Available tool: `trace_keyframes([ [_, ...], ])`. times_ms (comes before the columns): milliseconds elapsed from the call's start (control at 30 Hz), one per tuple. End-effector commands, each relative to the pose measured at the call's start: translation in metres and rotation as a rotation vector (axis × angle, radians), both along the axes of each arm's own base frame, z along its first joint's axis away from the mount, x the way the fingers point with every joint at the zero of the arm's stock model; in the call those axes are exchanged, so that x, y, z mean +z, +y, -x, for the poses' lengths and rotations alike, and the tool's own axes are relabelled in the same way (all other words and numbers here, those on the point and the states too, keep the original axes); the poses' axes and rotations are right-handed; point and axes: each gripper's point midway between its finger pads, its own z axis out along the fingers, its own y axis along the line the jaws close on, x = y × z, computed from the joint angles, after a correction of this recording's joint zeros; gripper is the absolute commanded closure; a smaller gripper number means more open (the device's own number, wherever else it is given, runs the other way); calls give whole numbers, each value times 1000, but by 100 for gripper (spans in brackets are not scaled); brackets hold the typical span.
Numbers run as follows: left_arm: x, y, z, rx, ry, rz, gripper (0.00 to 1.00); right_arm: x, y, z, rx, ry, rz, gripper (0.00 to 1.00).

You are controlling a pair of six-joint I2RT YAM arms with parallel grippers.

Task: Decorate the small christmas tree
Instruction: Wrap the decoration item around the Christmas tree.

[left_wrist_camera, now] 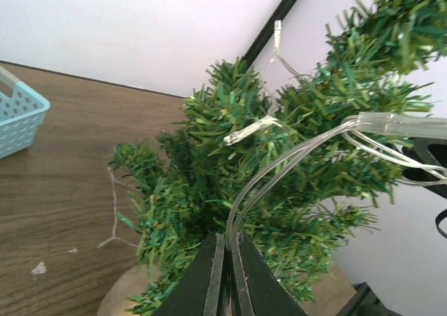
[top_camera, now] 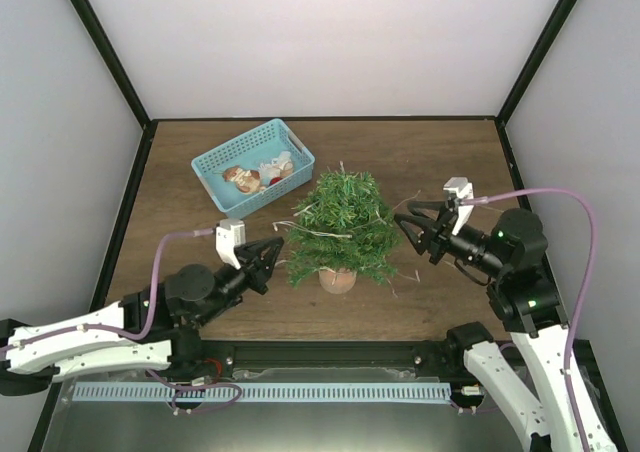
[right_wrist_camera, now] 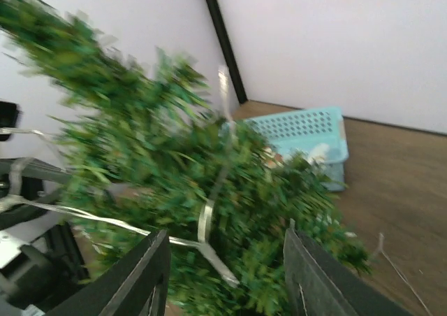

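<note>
Left pincer (left_wrist_camera: pixel 223 238) clenches light wire (left_wrist_camera: pixel 279 164), clear only from its wrist; right pincer (right_wrist_camera: pixel 227 231) gapes beside the small christmas tree (top_camera: pixel 342 222).

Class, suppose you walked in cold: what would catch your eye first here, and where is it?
The small christmas tree stands mid-table, a clear light string draped over it. The left gripper is shut on that string at the tree's left, while the right gripper gapes open at its right. A light-blue basket sits back left.

Spread fingers (right_wrist_camera: pixel 143 277) flank the blurred small christmas tree (right_wrist_camera: pixel 167 148), apparently draped with clear wire (right_wrist_camera: pixel 204 221).
</note>
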Motion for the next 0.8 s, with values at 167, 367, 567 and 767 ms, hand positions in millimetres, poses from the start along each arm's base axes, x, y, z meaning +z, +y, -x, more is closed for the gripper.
trace_keyframes([
  [167, -11, 1, -12, 75, 29, -107, 96, -1, -5, -12, -51, -167, 100, 54],
  [367, -13, 3, -25, 100, 65, -106, 96, 37, -3, 0, 4, -517, 312, 53],
  [567, -14, 7, -34, 93, 98, -74, 96, -19, -13, -15, 56, -446, 640, 52],
  [767, -12, 5, -40, 72, 102, -50, 96, -78, -25, -10, 161, -301, 829, 47],
])
